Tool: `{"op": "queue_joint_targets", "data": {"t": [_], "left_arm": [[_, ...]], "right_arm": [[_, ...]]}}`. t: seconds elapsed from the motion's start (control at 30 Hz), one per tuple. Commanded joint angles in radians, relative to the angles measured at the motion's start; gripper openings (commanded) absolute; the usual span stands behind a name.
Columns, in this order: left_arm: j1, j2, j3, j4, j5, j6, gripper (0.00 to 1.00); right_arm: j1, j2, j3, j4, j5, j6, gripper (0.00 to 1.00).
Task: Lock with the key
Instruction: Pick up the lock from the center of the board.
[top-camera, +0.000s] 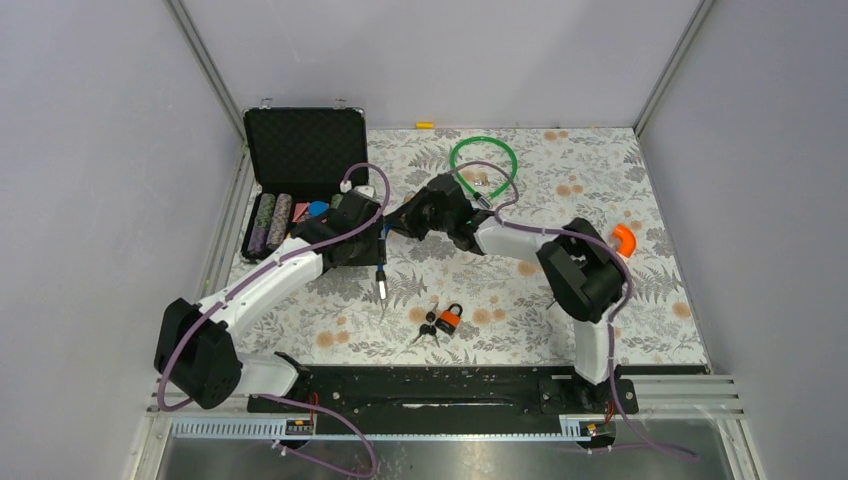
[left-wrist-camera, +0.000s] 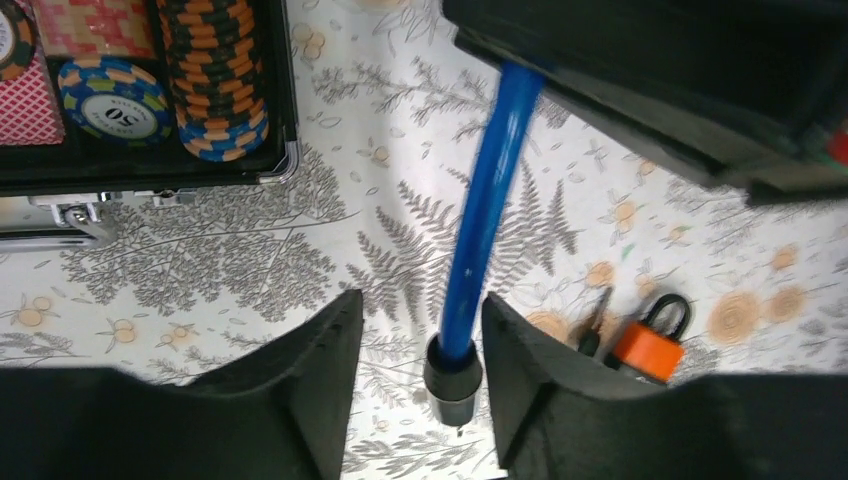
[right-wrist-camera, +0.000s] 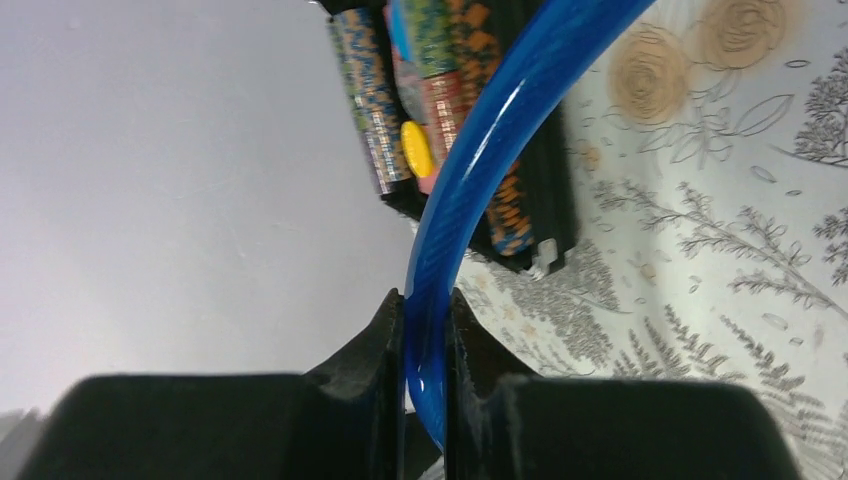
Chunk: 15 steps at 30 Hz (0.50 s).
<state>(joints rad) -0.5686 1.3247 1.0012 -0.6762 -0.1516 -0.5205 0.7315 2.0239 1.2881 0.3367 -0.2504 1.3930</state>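
Your right gripper (right-wrist-camera: 425, 310) was clamped tight on the blue cable (right-wrist-camera: 500, 110), both fingers pressed flat against its sides, and the cable curved up and away from them over the floral table (top-camera: 600, 160). Your left gripper (left-wrist-camera: 420, 305) stood open above the table, with the cable's lower stretch hanging between its fingers and nearer one of them. I could not tell if the black end cap (left-wrist-camera: 452, 378) touched that finger. The orange padlock (top-camera: 449, 319) lay flat on the table near the front edge, between the two arm bases, with the keys (top-camera: 428, 328) just beside it on its left. In your left wrist view the padlock sat near the cable end but apart from it. The open chip case (top-camera: 305, 150) sat at the back left, the green cable loop (top-camera: 483, 139) at the back centre
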Motion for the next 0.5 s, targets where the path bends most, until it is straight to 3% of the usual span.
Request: {"op": "queue_joint_targets", "data": {"t": [0.0,0.2,0.47], "left_arm": [[0.001,-0.042,0.073,0.078,0.016,0.017,0.53],[0.001,-0.034,0.117,0.115,0.040,0.072,0.58],[-0.005,-0.070,0.128,0.144,0.049,0.113,0.42]], "right_arm": [[0.003,-0.191,-0.028,-0.045,0.098,-0.053,0.00],[0.003,-0.313,-0.056,-0.133,0.157,-0.072,0.00],[0.003,-0.398,-0.083,-0.192,0.303,-0.109,0.00]]}}
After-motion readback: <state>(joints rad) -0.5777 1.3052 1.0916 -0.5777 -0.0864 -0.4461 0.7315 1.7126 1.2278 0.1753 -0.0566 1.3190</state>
